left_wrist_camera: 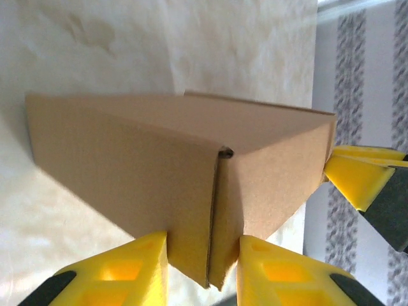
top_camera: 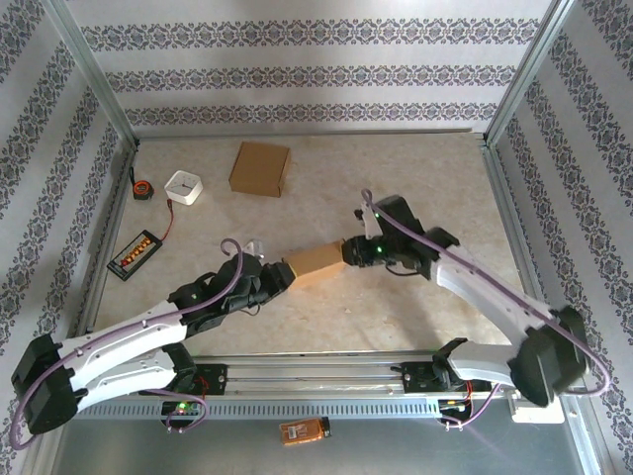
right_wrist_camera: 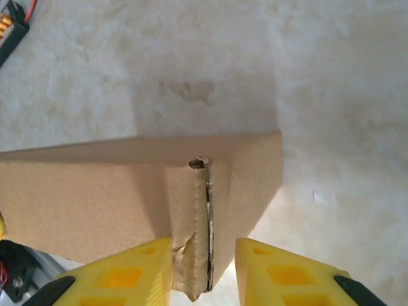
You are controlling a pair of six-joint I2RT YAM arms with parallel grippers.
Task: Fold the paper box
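Since the paper box (top_camera: 316, 260) is thin brown card, expect it to be light, stiff across its panels and weak at the creases. You should judge the frayed seam in the right wrist view likely to crush under a hard squeeze. Hold it at the end seams: the left gripper (left_wrist_camera: 204, 258) is part open around one end and the right gripper (right_wrist_camera: 204, 264) around the other. The box between the grippers sits nearer the arms than the closed box (top_camera: 259, 168), slightly to its right. Count: two boxes, two grippers.
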